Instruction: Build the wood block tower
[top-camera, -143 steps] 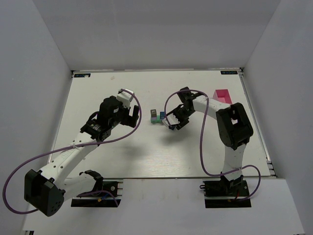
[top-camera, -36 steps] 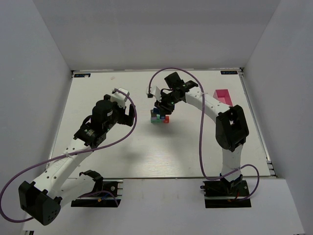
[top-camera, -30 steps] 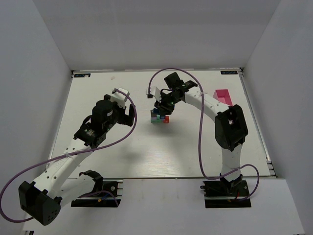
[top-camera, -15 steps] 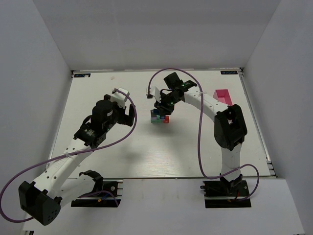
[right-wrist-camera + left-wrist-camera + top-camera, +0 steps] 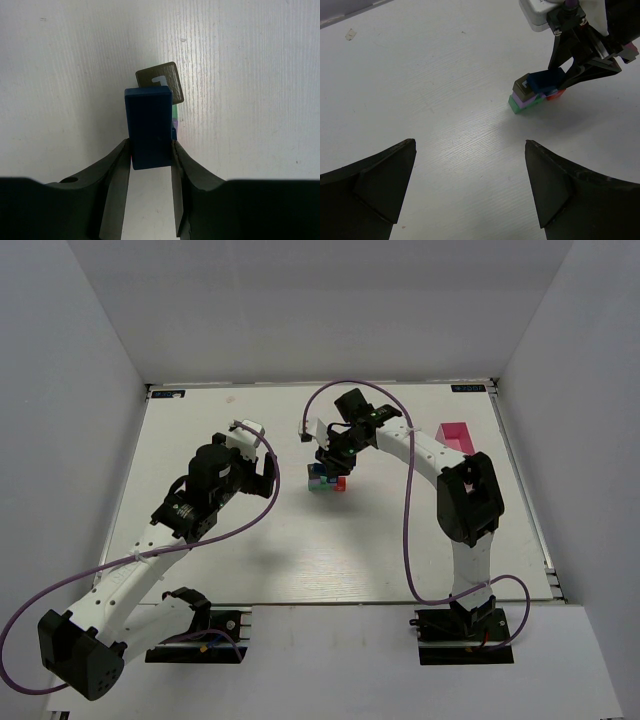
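The tower [image 5: 325, 480] is a small cluster in mid-table: a green block [image 5: 519, 106] at the bottom, a lilac one [image 5: 531, 100] on it, a red one [image 5: 556, 96] at its side and a grey block [image 5: 522, 85] on top. My right gripper [image 5: 336, 462] hangs over it, shut on a blue brick [image 5: 148, 127] that lies on the cluster's top, next to the grey block [image 5: 160, 82]. Its fingers [image 5: 116, 165] press both long sides of the brick. My left gripper [image 5: 262, 476] is open and empty, left of the tower and high over the table [image 5: 445, 75].
A pink box [image 5: 455, 435] stands at the right edge of the table. The right arm [image 5: 420, 455] arches from the right over to the tower. White walls close the table on three sides.
Since the oldest frame my right gripper has moved from beside the blocks to over them, with the blue brick. Over the last second nothing has visibly moved.
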Tool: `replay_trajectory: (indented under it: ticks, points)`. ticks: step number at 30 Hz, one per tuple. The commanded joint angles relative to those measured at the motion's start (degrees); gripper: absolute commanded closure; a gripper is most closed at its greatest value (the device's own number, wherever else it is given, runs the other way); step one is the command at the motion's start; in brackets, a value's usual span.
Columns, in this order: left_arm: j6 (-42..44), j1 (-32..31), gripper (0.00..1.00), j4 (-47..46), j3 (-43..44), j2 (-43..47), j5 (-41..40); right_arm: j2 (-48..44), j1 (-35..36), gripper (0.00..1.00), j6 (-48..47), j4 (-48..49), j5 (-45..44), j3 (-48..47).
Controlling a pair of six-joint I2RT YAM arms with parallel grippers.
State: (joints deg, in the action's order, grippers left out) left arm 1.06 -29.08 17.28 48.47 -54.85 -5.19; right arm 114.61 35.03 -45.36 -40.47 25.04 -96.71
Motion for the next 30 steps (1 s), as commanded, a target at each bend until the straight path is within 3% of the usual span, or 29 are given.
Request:
replay_trajectory:
  ticks: [1,13,30]
  points:
    - [0.3,0.3,0.0,-1.2,-0.2,1.3,0.0,0.2,0.3,0.99,0.2,0.0,1.1,-2.3]
    - [0.3,0.3,0.0,-1.7,-0.2,0.8,0.0,-0.5,0.4,0.96,0.3,0.5,1.2,-1.6]
    - [0.3,0.3,0.0,-1.7,-0.2,0.8,0.5,-1.5,0.3,0.81,0.1,1.4,0.9,-0.4]
